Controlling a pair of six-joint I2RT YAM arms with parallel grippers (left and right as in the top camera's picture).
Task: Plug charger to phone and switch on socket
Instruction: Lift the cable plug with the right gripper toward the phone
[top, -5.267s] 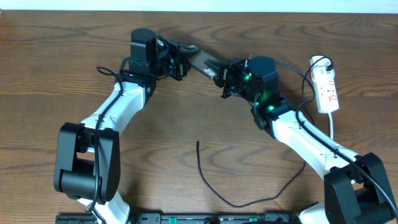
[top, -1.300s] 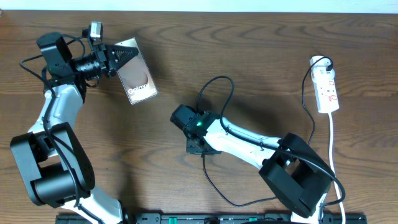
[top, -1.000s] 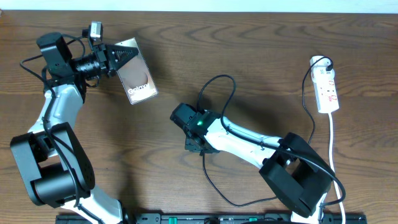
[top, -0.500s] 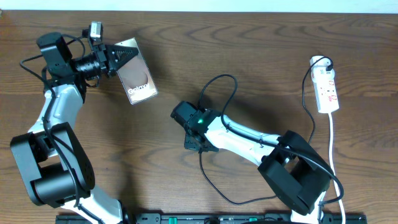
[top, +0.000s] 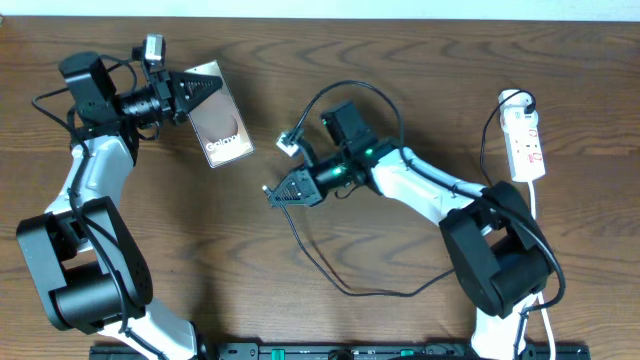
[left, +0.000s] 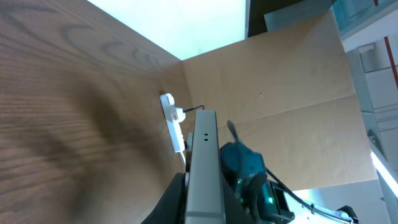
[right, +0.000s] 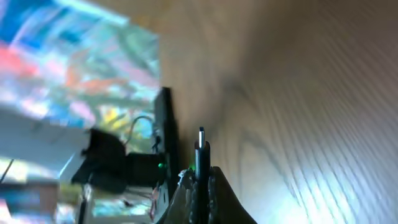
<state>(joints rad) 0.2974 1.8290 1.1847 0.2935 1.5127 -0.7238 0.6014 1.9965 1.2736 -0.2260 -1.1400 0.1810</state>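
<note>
Near the middle of the wooden table (top: 450, 60), seen from overhead, the right gripper (top: 283, 190) has come up off the surface, where it was pressed down over the cable end half a second ago. It now points left across the table towards the phone (top: 222, 128). Its jaws are closed on the charger (right: 201, 149). In the right wrist view the small black connector tip stands out past the fingertips. The rest of the thin black cable trails behind in a loose loop on the table.

At the far left, the left gripper (top: 195, 95) is now holding still. Its jaws are clamped on the phone's upper edge, holding it tilted with the "Galaxy" lettering at its lower end.

The white socket (top: 526, 138) lies at the far right edge, close to the right arm's elbow.

The pick-up of the connector looks done. Plugging in appears to be next, and phone and connector are not yet close. The socket switch looks untouched.
</note>
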